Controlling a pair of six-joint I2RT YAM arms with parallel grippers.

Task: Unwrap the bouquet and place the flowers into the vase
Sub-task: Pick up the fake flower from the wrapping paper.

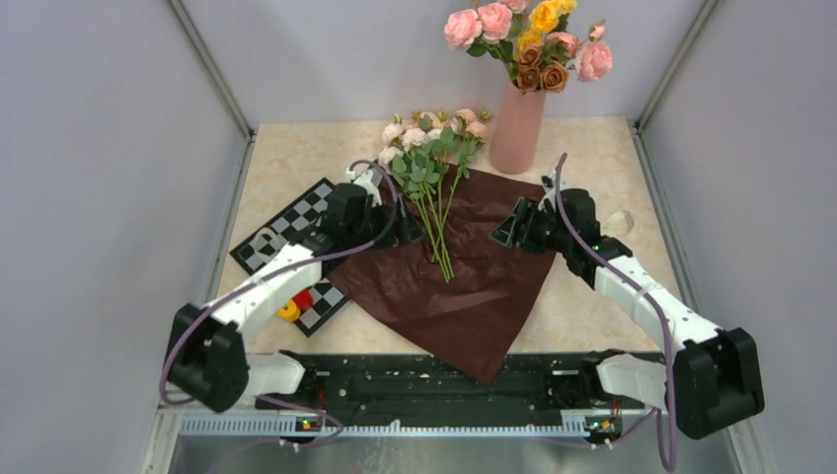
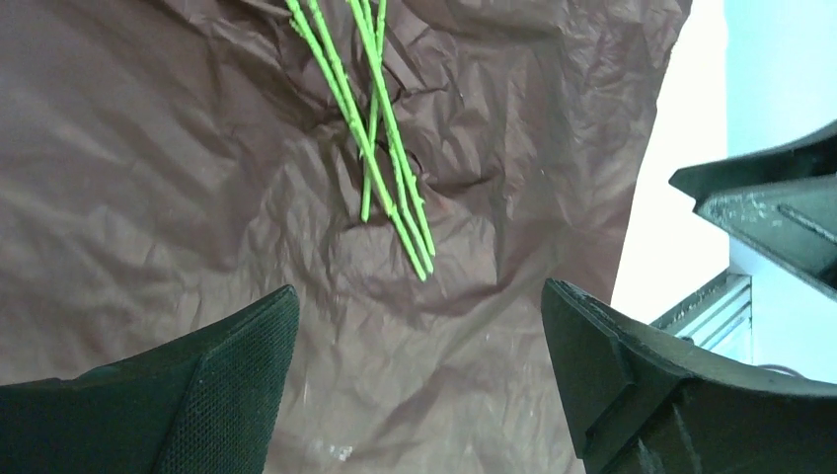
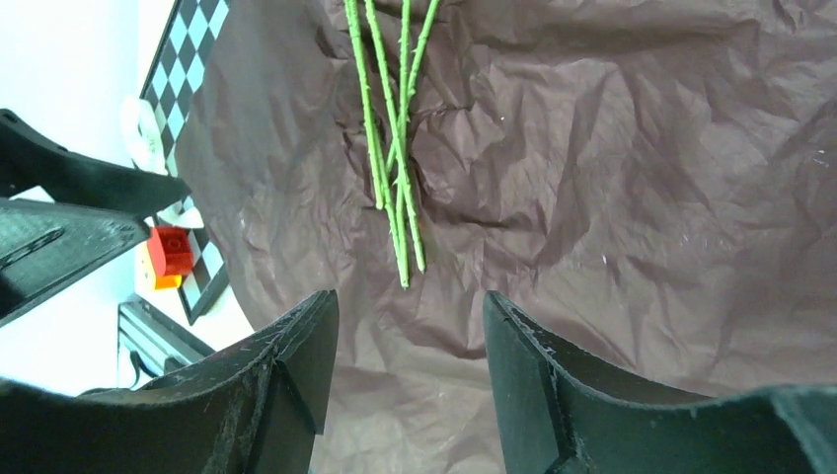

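1. The small pale pink, white and peach flowers (image 1: 431, 158) on thin green stems lie loose on the dark red crinkled wrapping paper (image 1: 474, 296), which is spread flat on the beige table (image 1: 612, 296). The blooms point toward the far edge, just beside the tall salmon-pink matte vase (image 1: 517, 128).
2. The left gripper (image 2: 419, 306) is spread wide and holds nothing. It hangs over the paper near the cut ends of the stems.
3. The right gripper (image 3: 410, 306) has its jaws partly apart and also holds nothing. It faces the same stem ends from the other side.
4. Judgement: the unwrapping looks done, and no loose flower is in the vase yet.
5. Risk: the stems are thin, crossed and flat against the paper, so a low pinch could catch a fold and drag the sheet up with them.
6. Risk: a grip on only some stems would leave the rest behind or let them slip out.
7. Risk: the vase already holds larger pink, yellow and brown roses (image 1: 523, 39) in a narrow neck. New stems may jam there, or a push could tip the vase.
8. Risk: both arms converge on one spot, so their fingers may collide.
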